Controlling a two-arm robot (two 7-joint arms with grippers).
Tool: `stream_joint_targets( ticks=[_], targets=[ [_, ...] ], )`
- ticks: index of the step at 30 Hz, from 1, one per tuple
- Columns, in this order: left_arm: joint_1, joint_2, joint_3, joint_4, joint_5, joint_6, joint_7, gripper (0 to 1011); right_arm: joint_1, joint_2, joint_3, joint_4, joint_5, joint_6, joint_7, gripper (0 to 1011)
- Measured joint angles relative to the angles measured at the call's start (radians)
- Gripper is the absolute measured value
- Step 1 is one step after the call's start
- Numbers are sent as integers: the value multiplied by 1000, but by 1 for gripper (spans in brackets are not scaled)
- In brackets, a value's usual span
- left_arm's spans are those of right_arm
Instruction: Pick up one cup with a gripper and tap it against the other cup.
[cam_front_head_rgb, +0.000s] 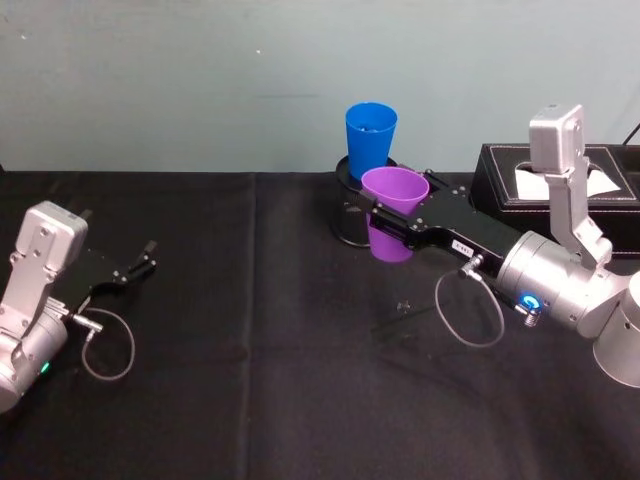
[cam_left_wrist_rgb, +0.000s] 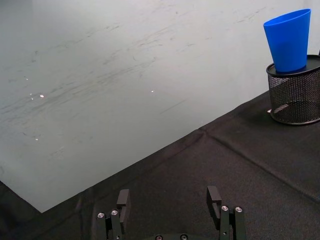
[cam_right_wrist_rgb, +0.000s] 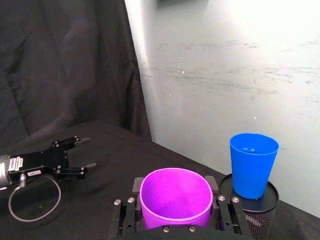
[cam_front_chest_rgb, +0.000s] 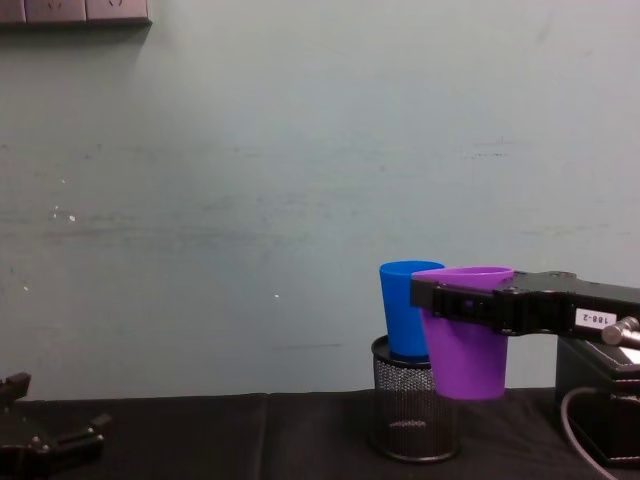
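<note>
My right claw (cam_front_head_rgb: 388, 226) is pinching the purple cup (cam_front_head_rgb: 396, 190), one finger on each side. It's upright and up off the black cloth (cam_front_head_rgb: 260, 340), around the middle of the head view. The blue cup (cam_front_head_rgb: 370, 135) stands just behind it on top of a mesh holder (cam_front_head_rgb: 348, 215). They're close, but I can't tell if they touch. My cup hides part of the holder. There's a tissue box (cam_front_head_rgb: 510, 185) at the right edge. My left claw (cam_front_head_rgb: 150, 256) sits lower left, fingers spread.
</note>
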Motion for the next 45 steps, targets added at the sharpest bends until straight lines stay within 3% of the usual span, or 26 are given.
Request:
stream_joint_targets(
  ticks=[45],
  targets=[
    [0,0,0,0,0,0,0,1000,-2,-1,2,2,0,-4,5,737]
  ],
)
